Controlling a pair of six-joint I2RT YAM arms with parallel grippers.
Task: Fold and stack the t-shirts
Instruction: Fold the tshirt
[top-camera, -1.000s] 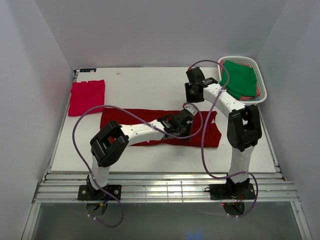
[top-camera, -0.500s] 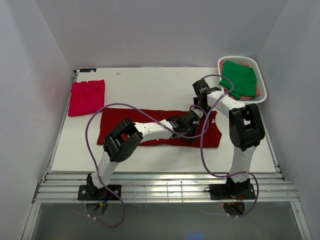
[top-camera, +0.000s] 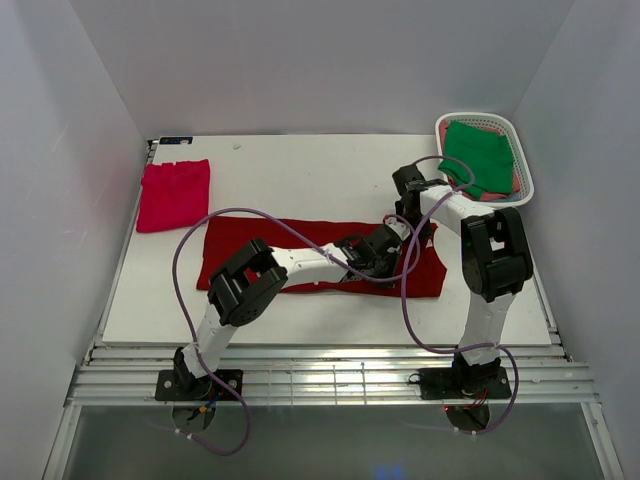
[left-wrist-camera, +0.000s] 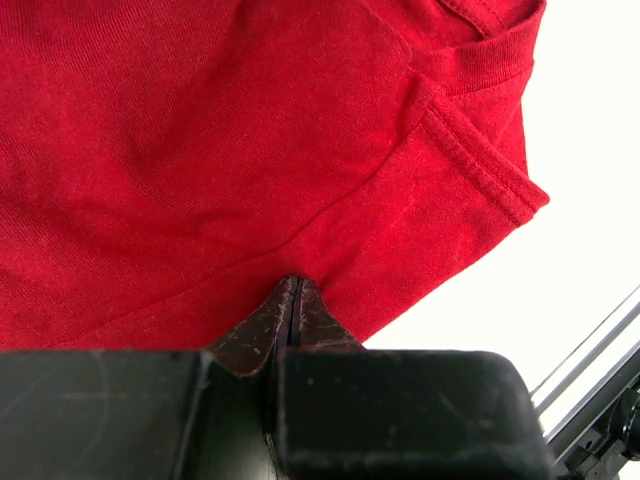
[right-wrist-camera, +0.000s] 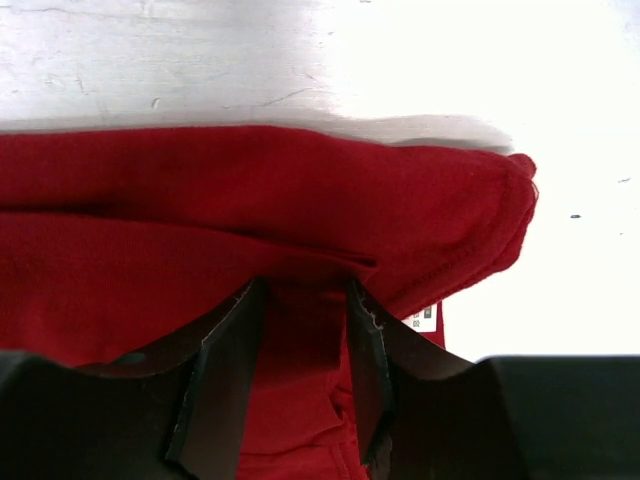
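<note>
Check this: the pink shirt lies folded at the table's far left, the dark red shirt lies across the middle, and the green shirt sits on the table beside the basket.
One thing is wrong: the green shirt lies inside the white basket, not beside it. The top external view shows it. The rest holds.

A spread t-shirt lies across the table at centre frame; a folded t-shirt sits upper left, a third t-shirt in the basket upper right.
</note>
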